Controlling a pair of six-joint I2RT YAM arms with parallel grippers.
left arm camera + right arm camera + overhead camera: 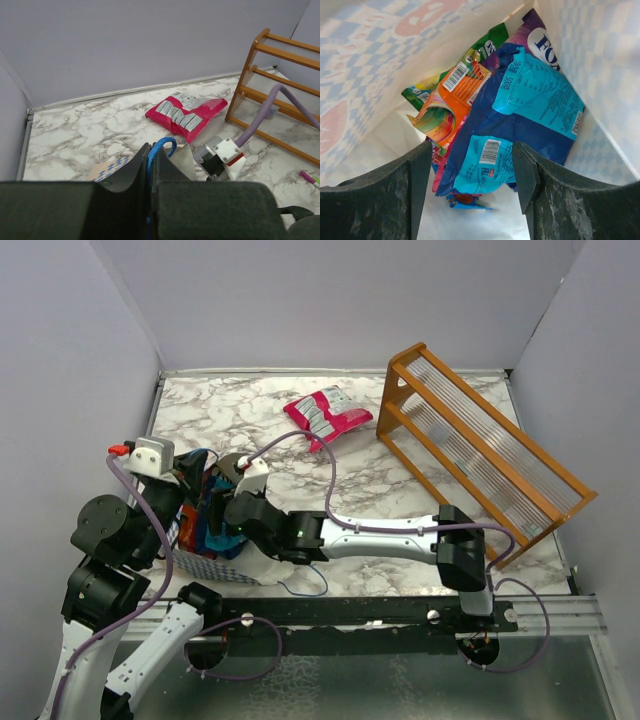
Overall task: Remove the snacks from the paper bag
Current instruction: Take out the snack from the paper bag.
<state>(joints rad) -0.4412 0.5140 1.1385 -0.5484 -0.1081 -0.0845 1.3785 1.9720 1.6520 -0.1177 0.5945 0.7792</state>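
Note:
The blue-and-white checkered paper bag (215,566) stands at the near left of the table. My left gripper (150,167) is shut on its blue handle (162,146), holding the bag up. My right gripper (472,172) is down inside the bag (370,60), open, its fingers on either side of the lower end of a blue snack packet (520,115). Beside that packet lie an orange packet (452,97), a green one (485,47) and a purple one (535,37). A pink-and-white packet (327,416) lies on the table behind the bag.
An orange wooden slatted rack (480,455) leans at the right of the marble table. Two thin pens (310,177) lie near its foot. Grey walls close in the back and both sides. The right arm (380,537) stretches across the front of the table.

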